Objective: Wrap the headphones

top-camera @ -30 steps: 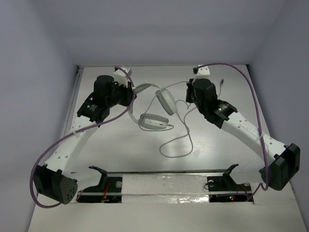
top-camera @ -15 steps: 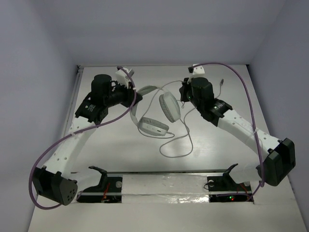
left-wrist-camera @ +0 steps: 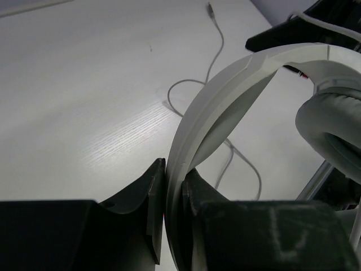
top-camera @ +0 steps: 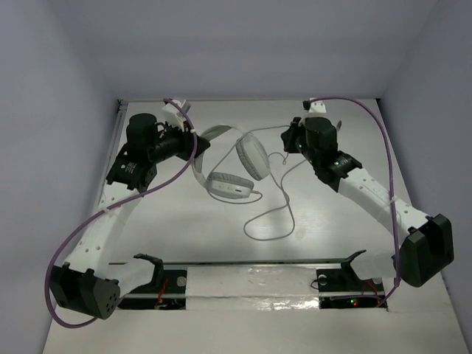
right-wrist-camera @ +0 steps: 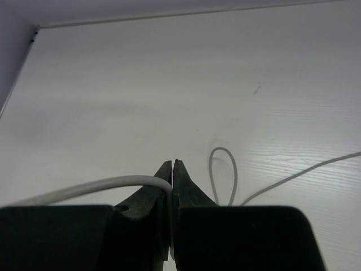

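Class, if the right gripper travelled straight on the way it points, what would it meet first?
Likely bare table; the right gripper, shut on the headphones' cable, faces open tabletop, though depth is unclear.

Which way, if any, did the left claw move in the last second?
Yes: the left claw rose a little, gripping the headphones.

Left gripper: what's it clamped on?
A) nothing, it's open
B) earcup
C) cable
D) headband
D: in the left wrist view, the left gripper is shut on the headband, which runs out from between its fingers.
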`<action>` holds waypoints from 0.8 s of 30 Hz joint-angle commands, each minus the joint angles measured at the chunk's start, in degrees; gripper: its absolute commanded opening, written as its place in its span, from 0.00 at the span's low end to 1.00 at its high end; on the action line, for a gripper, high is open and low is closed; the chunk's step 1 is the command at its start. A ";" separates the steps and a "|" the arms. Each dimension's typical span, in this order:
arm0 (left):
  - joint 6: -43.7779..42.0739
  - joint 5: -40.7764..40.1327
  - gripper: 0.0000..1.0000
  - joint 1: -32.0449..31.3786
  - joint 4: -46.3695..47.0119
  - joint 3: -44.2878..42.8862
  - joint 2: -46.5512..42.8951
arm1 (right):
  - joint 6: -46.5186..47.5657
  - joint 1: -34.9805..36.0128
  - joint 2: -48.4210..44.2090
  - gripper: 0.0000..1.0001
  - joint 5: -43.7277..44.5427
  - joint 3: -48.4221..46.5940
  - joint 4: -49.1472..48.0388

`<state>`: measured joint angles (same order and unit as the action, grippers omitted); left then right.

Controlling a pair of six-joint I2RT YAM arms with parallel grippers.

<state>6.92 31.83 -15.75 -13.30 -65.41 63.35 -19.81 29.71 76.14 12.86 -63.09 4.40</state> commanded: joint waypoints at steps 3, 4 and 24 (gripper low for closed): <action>8.98 8.15 0.00 1.69 12.06 -0.25 -2.01 | -2.77 -0.53 -1.87 0.00 -7.85 4.99 -7.83; 9.95 8.50 0.00 1.69 12.77 -0.07 -1.83 | -2.77 -0.53 -1.61 0.00 -8.90 5.26 -8.35; 25.25 8.60 0.00 1.69 17.17 -4.02 0.89 | -10.94 0.51 14.82 0.40 -34.20 10.18 -45.35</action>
<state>26.63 39.53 -14.39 -1.50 -64.66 64.82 -28.49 29.71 88.64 -16.29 -53.17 -29.71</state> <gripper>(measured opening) 0.109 0.393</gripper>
